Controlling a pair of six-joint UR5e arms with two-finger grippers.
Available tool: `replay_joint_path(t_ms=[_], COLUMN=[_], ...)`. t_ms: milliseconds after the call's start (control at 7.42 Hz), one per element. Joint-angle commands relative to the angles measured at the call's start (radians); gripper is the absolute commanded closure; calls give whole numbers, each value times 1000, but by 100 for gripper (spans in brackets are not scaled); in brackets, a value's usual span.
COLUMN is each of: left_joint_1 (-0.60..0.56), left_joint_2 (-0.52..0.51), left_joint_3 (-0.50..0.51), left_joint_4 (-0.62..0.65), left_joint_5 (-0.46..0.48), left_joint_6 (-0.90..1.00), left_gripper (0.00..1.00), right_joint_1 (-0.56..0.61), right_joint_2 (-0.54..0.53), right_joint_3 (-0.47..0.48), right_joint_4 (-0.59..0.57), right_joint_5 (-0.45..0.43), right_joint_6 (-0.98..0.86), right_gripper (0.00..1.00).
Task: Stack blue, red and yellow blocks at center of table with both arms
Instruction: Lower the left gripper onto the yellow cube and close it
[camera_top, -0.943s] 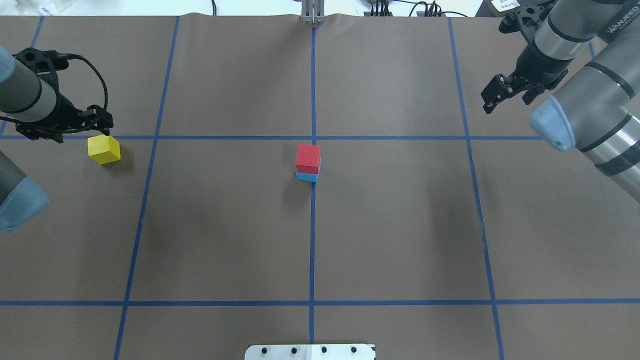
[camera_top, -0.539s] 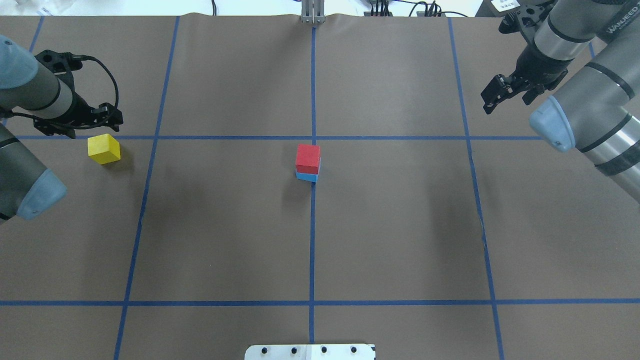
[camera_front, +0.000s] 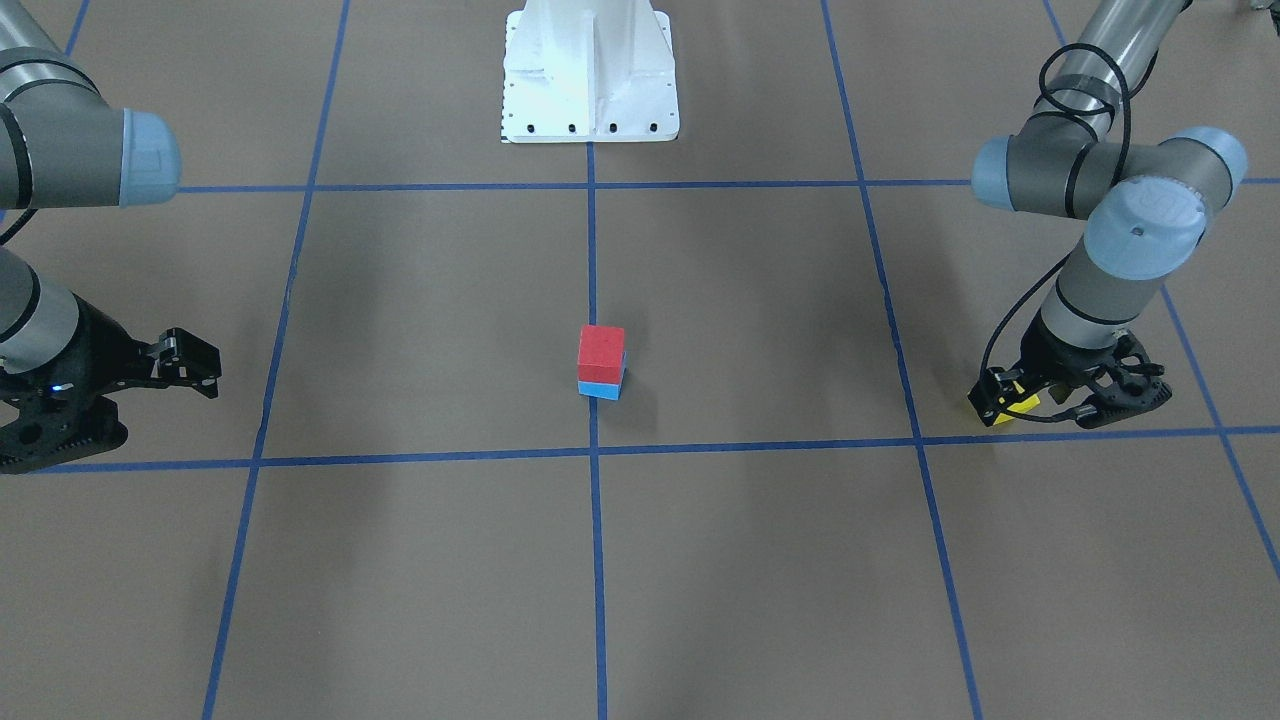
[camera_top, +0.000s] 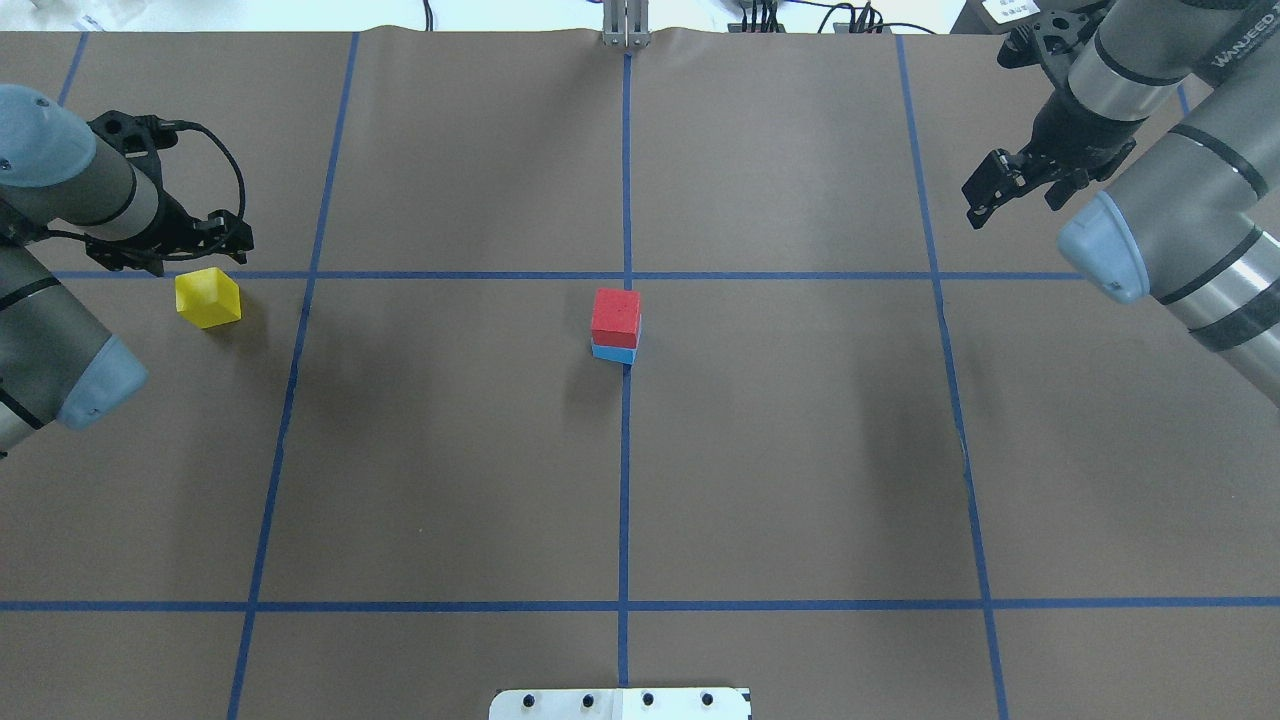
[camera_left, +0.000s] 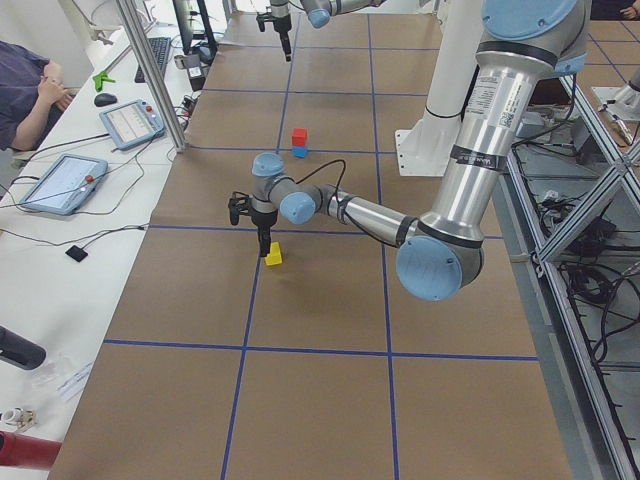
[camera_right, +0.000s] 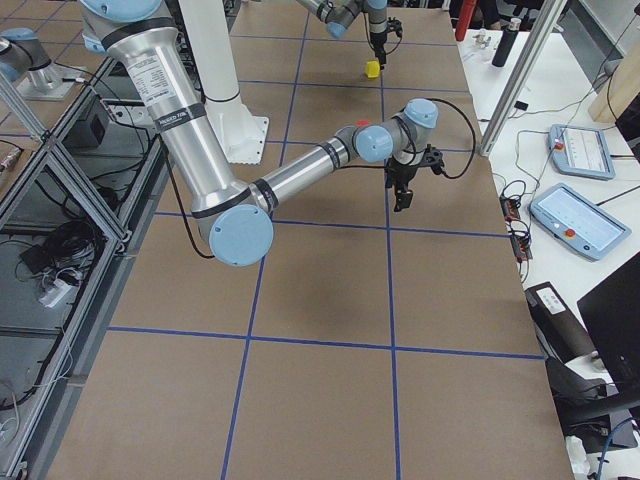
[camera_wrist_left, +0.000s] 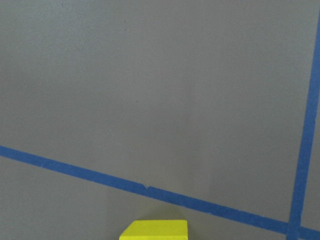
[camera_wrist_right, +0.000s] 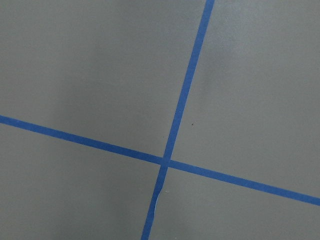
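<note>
Yellow cube block rests on the left of the brown paper-covered table, well apart from the red cube block stacked on the blue cube block at centre. My left tool, spread and empty, hovers just beyond its far side.

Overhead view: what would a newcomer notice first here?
The red block sitting on the blue block at the center of the table stands out first. Next comes the lone yellow block far out on the left side, with the left gripper hovering close to it.
</note>
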Motion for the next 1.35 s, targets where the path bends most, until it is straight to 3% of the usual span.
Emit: replay_joint_path(t_ms=[0,1213], left_joint_1=[0,29], left_joint_2=[-1,30], left_joint_3=[17,6], left_joint_4=[-35,-38], left_joint_5=[-1,-5], left_joint_6=[-8,-6], left_gripper=[1,1], right_joint_1=[0,0], right_joint_2=[0,0], right_joint_3=[0,0], right_joint_4=[0,2], right_joint_5=[0,0], right_joint_6=[0,1], right_gripper=[1,1])
